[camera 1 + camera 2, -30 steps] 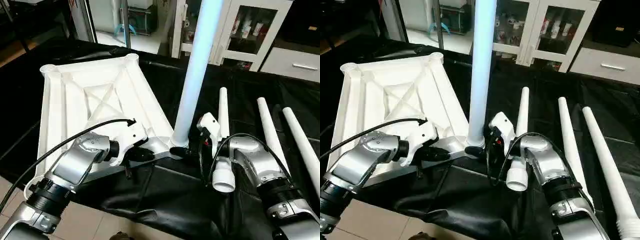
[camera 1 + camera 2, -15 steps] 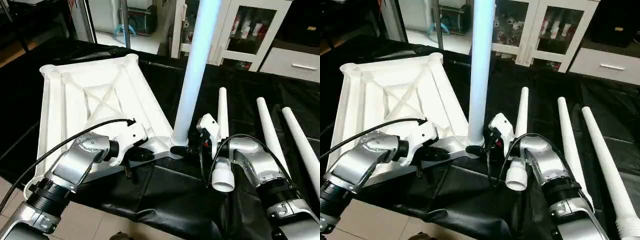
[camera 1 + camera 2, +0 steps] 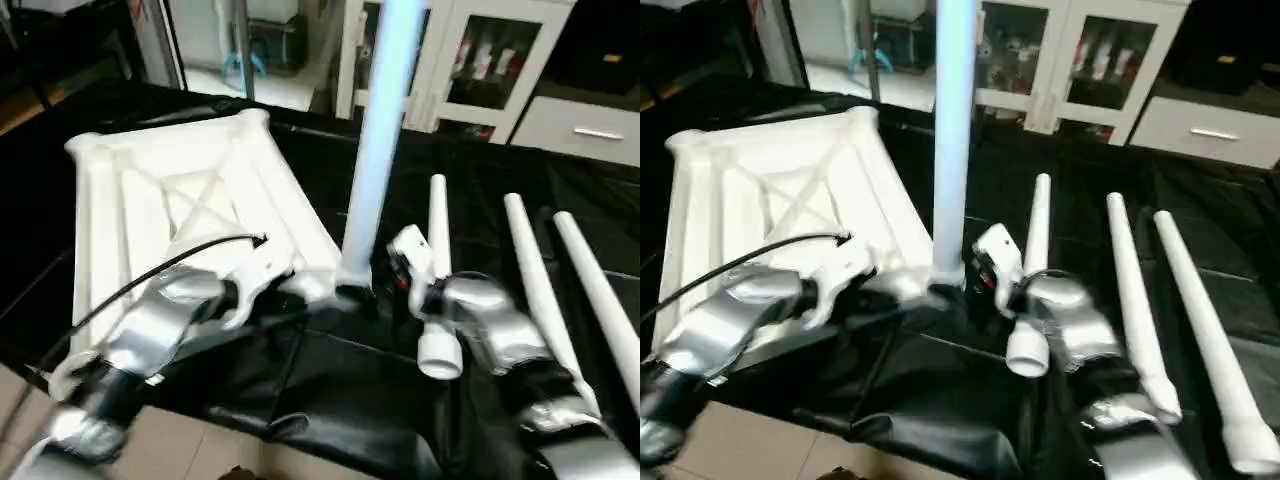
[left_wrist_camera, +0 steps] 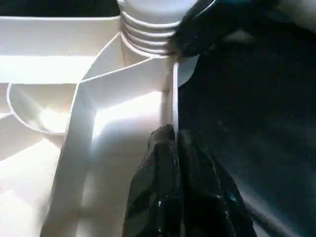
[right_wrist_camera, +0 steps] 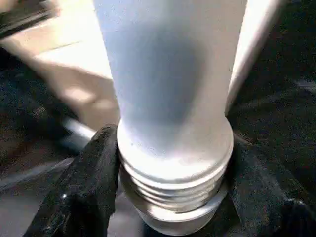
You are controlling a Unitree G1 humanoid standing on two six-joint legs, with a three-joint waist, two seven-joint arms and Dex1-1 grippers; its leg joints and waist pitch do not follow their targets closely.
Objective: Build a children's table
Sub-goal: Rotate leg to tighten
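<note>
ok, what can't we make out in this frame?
- Upright white tube leg: top cut off by the head views' upper edge.
- How far its ribbed end sits in the corner socket: the socket hides any part inside it.
- Left gripper on the white plastic top's rim: blurred in the head views.

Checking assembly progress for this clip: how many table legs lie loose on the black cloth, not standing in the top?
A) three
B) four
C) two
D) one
A: three legs lie flat on the black cloth, while a fourth leg stands upright at a corner of the table top.
</note>
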